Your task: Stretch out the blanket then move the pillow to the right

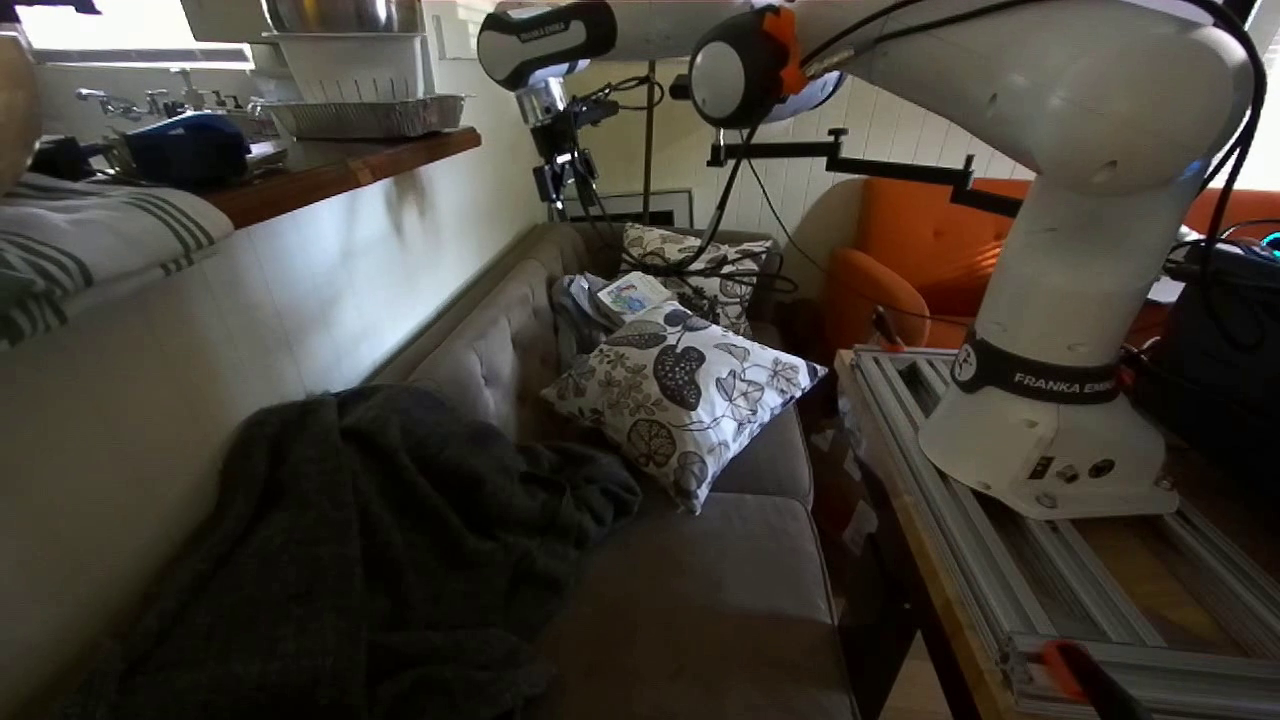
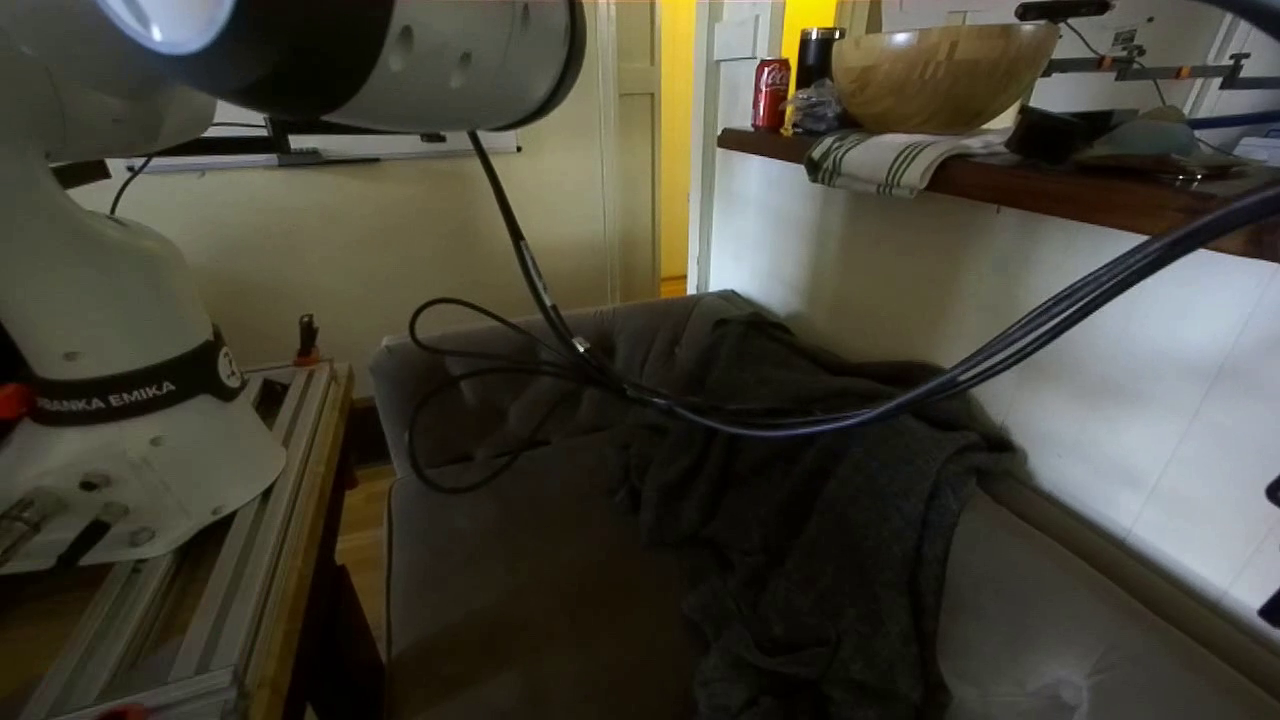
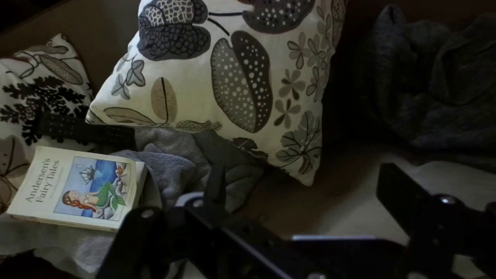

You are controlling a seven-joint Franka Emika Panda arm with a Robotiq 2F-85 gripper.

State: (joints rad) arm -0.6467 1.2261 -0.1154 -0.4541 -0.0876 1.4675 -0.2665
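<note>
Wrist view | tool (image 3: 302, 172) is standing spread, holding nothing | dark blanket (image 3: 445, 93) is lying bunched on sofa (image 3: 345, 197), just beside patterned pillow (image 3: 236, 77) | probably soft, light; raised fold (image 3: 390, 35) is offering best hold

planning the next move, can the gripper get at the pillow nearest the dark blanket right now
Probably yes: the gripper is open and empty, and nothing visible covers the pillow, though the gap between them is unclear.

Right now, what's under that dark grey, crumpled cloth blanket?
The dark grey blanket lies over a grey-brown fabric sofa, which shows around it; its folds hide whether anything else lies beneath.
</note>
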